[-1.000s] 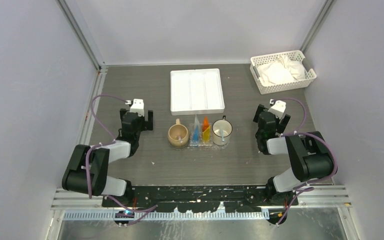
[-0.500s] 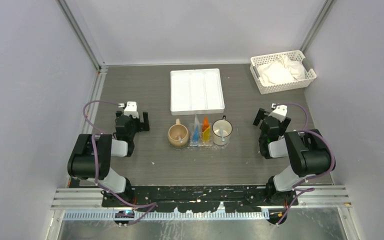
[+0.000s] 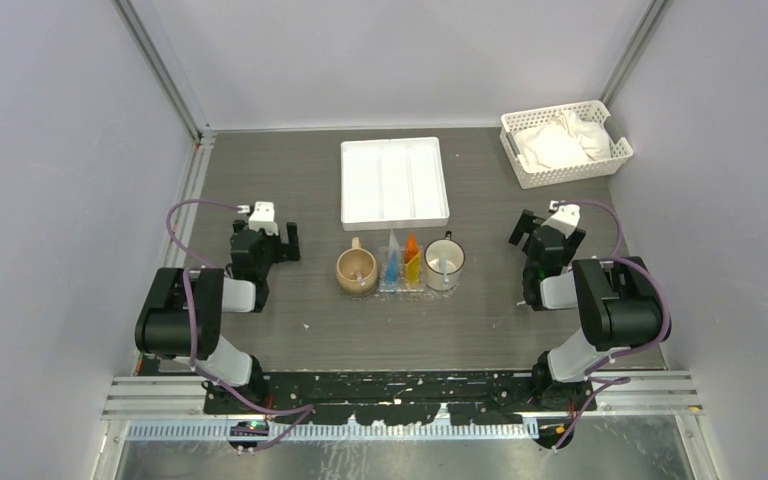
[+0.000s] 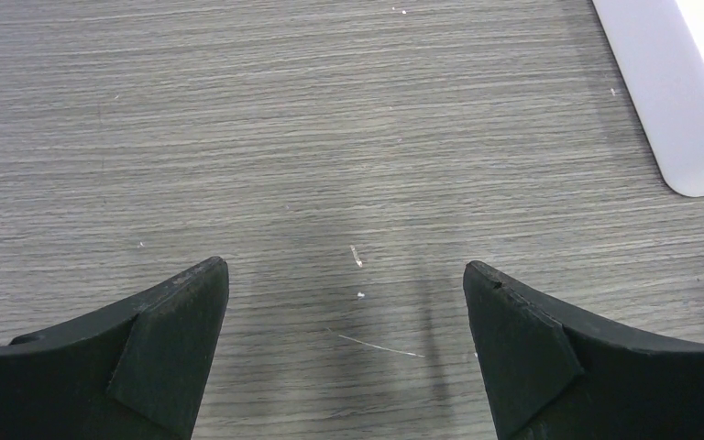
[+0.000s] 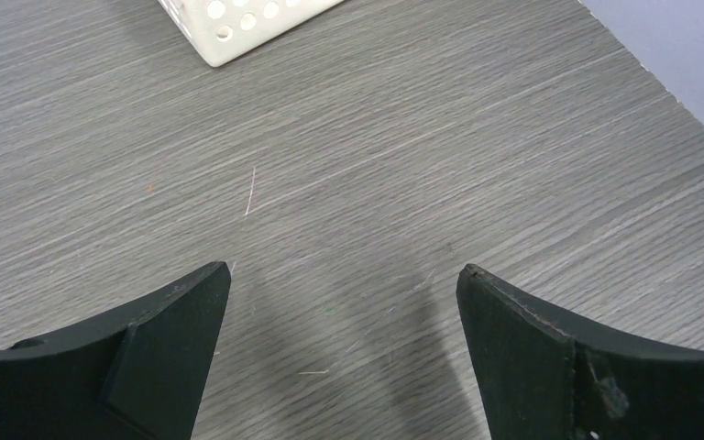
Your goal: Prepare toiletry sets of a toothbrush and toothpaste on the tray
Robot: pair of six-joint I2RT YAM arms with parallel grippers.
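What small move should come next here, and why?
Probably swing the right arm left toward the white mug. Both pairs of jaws stand open and empty over bare table, the blue tube and orange tube stand in the clear rack, and a likely toothbrush shows in that mug.

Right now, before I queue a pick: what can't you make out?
- Top view: contents of the brown mug and white mug, too small to identify.
- Top view: clear rack edges barely show; beyond the blue tube and orange tube, too small to count.
- Top view: basket contents white, shapeless.
- Wrist views: past the open left claw and right claw, only table plus white compartment tray and basket corners, cut off by edges.
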